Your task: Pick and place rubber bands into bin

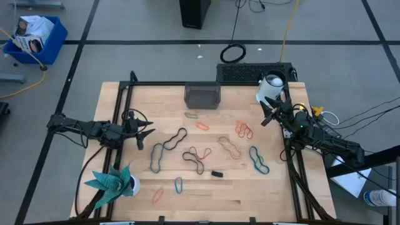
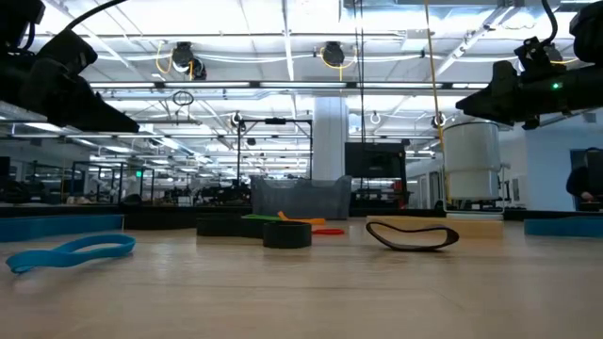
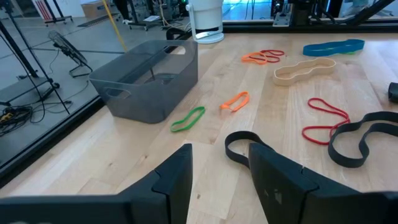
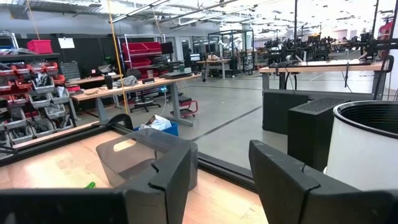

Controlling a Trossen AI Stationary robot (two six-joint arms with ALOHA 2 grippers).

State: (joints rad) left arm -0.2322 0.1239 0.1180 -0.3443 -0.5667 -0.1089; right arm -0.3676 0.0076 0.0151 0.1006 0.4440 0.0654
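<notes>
Rubber bands lie loose and flat over the wooden table: green (image 1: 192,115), orange (image 1: 202,125), red and orange (image 1: 244,130), tan (image 1: 229,147), blue (image 1: 259,160) and black (image 1: 174,139). The dark grey bin (image 1: 202,95) stands at the far middle of the table. My left gripper (image 1: 149,133) hovers open at the left side; its wrist view shows the bin (image 3: 146,78), the green band (image 3: 188,118) and a black band (image 3: 298,140) ahead of it. My right gripper (image 1: 265,117) hovers open at the far right, facing the bin (image 4: 146,155).
A small black band (image 1: 217,174) lies among the bands near the middle. A teal paper plant in a white cup (image 1: 114,181) stands at the near left corner. A white cylinder (image 1: 270,87) stands at the far right, beside my right gripper. A blue crate (image 1: 34,37) sits on the floor.
</notes>
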